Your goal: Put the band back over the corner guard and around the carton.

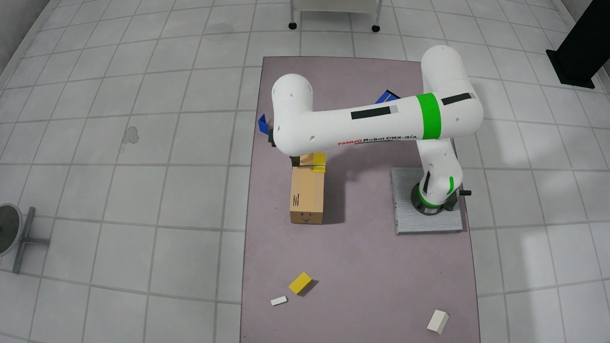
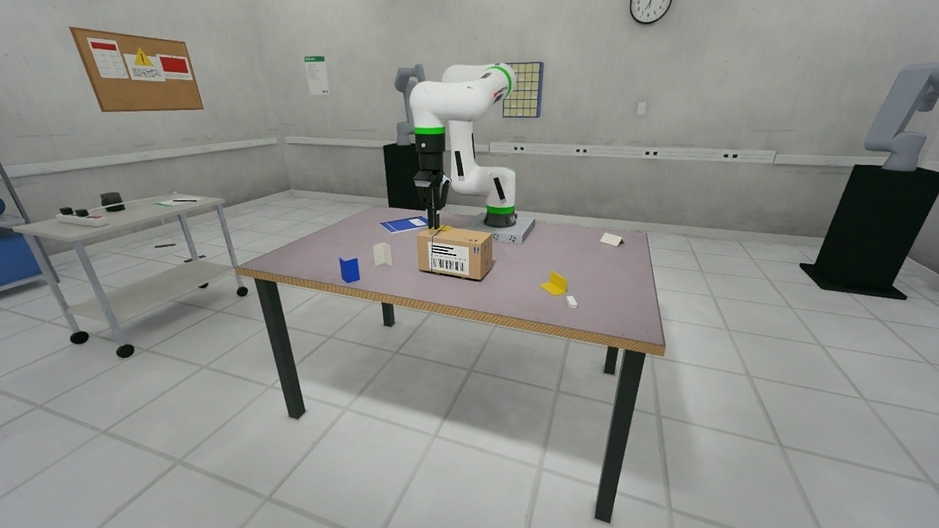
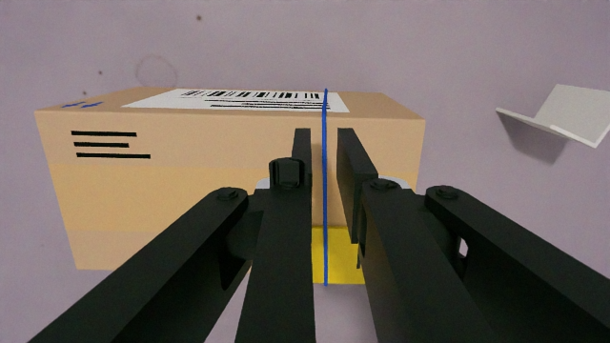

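The brown carton point(image 1: 307, 194) lies flat on the mauve table, and it also shows in the side view point(image 2: 454, 253) and the wrist view point(image 3: 229, 162). A yellow corner guard point(image 1: 319, 164) sits on its top edge at the end nearest the arm, seen low in the wrist view point(image 3: 335, 254). A thin blue band point(image 3: 325, 143) runs straight across the carton top and over the guard. My gripper point(image 3: 323, 152) point(image 2: 433, 223) hangs over that end of the carton, fingers nearly closed, with the band running through the narrow gap and touching neither finger.
A white angle piece point(image 3: 558, 114) and a blue one point(image 2: 349, 269) stand left of the carton. A loose yellow guard point(image 1: 300, 282), a small white block point(image 1: 279, 300) and another white piece point(image 1: 438, 321) lie at the table's other end. A blue booklet point(image 2: 403, 224) lies behind.
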`<state>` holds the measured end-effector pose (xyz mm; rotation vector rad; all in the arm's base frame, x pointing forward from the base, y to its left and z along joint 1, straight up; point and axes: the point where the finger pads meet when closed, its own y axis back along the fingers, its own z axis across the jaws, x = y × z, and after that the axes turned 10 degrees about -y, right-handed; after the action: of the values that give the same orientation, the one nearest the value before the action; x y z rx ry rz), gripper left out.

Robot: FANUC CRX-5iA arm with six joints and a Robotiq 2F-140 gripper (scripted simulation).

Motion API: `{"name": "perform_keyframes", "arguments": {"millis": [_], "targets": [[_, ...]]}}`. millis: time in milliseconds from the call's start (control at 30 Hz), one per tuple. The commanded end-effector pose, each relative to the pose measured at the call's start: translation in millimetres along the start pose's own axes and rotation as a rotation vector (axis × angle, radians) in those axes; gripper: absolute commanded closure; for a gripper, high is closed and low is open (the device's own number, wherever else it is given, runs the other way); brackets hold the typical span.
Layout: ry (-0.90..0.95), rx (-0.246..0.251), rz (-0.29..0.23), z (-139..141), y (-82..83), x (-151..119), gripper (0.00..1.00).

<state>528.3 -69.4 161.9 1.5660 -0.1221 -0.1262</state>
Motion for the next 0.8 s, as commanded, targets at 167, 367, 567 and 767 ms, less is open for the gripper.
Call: {"name": "perform_keyframes", "arguments": {"millis": [167,367,567,767], "targets": [[0.0,0.0,0.002,0.1,-0.8,0.5,0.82],[0.0,0.0,0.002,0.1,-3.9,0.6,0.82],[0.0,0.0,0.002,0.1,-7.9,0.7,0.82],[0.0,0.0,0.002,0.1,-10.9,0.8,0.82]]}}
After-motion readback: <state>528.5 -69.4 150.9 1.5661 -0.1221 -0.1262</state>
